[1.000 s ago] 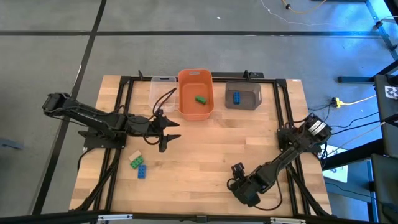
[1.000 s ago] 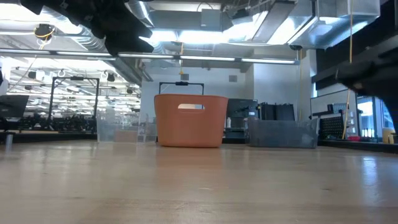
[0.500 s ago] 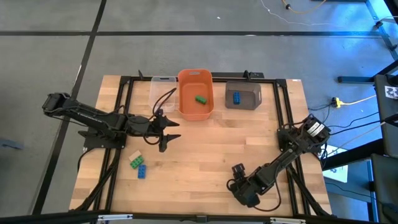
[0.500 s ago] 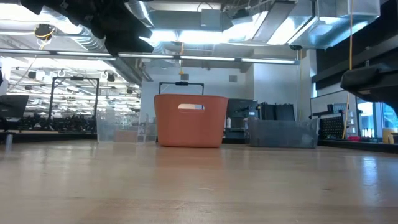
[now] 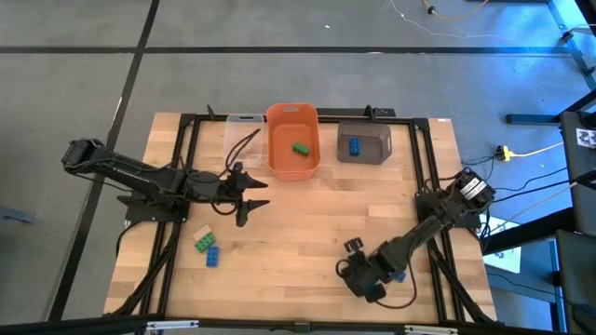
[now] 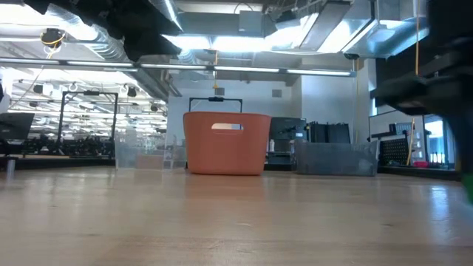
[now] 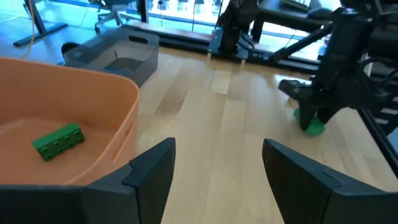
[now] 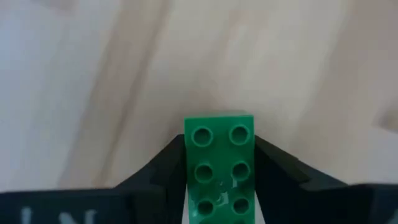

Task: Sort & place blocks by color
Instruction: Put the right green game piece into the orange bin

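Observation:
My right gripper (image 5: 358,274) is near the table's near right part, shut on a green studded block (image 8: 219,163); the left wrist view shows this block (image 7: 314,126) below its fingers. A blue block (image 5: 399,275) lies beside that arm. My left gripper (image 5: 248,197) is open above the table's left middle, short of the orange bin (image 5: 292,166). A green block (image 5: 202,240) and a blue block (image 5: 212,256) lie near the left edge. The orange bin holds a green block (image 5: 301,147), the grey bin (image 5: 364,154) a blue block (image 5: 354,145). My right gripper pinches the green block by its two long sides (image 8: 186,168), one finger (image 8: 158,171) on each side, the studded top facing the wrist. The fingers come from above, pointing down. In the left wrist view the block sits low over the wood; whether it is clear, I cannot tell.
A clear bin (image 5: 244,130) stands left of the orange bin at the far edge. A black frame (image 5: 186,130) runs along the table's sides. Bare wood (image 5: 307,223) lies between the two grippers.
My right gripper has moved a little toward the table's left edge, and the blue block beside its arm has come into view. My left arm has stayed still.

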Robot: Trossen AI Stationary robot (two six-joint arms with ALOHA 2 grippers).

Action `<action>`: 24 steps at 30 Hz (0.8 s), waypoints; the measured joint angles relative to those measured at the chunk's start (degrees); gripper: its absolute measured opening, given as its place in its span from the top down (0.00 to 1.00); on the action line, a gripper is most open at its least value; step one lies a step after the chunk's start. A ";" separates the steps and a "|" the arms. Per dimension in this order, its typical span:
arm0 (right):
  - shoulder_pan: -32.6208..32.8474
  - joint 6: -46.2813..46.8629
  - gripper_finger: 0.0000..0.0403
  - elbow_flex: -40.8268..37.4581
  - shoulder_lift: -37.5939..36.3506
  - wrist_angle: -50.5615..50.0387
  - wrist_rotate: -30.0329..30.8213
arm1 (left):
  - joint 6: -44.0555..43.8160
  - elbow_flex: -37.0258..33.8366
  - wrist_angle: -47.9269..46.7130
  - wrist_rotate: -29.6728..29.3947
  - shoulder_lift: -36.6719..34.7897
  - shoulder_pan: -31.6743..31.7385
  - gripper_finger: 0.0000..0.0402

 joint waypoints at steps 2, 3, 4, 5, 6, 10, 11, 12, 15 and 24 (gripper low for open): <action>-1.60 -0.05 0.65 0.00 -1.11 -1.58 0.34 | 0.80 -0.01 -0.47 0.02 -1.71 0.16 0.42; -2.41 -0.01 0.65 0.00 -1.60 -1.90 0.49 | 1.42 0.02 -0.55 0.04 -2.62 0.38 0.42; -3.23 0.00 0.65 0.00 -2.12 -1.91 0.67 | 1.74 0.04 -1.04 -0.01 -3.58 0.71 0.42; -4.13 0.00 0.65 0.00 -2.87 -1.88 0.88 | 1.96 0.04 -2.11 -0.19 -4.61 1.07 0.42; -5.06 0.03 0.65 0.01 -3.74 -1.83 1.62 | 2.01 0.02 -2.94 -0.20 -5.69 1.51 0.42; -8.43 1.52 0.65 0.13 -7.36 -1.62 6.14 | 1.92 0.04 -5.64 -0.22 -10.26 3.12 0.42; -9.31 1.75 0.65 0.13 -8.52 -1.30 7.08 | 1.89 0.04 -6.20 -0.22 -11.28 3.50 0.42; -10.23 1.99 0.65 0.15 -9.61 -1.02 7.83 | 1.89 0.04 -6.41 -0.22 -12.25 3.87 0.42; -13.22 3.02 0.65 0.17 -13.02 0.05 9.97 | 1.89 0.02 -6.69 -0.22 -14.61 4.98 0.42; -21.95 0.66 0.65 0.20 -19.42 16.28 11.35 | 1.55 0.02 -6.06 -0.24 -17.87 7.36 0.42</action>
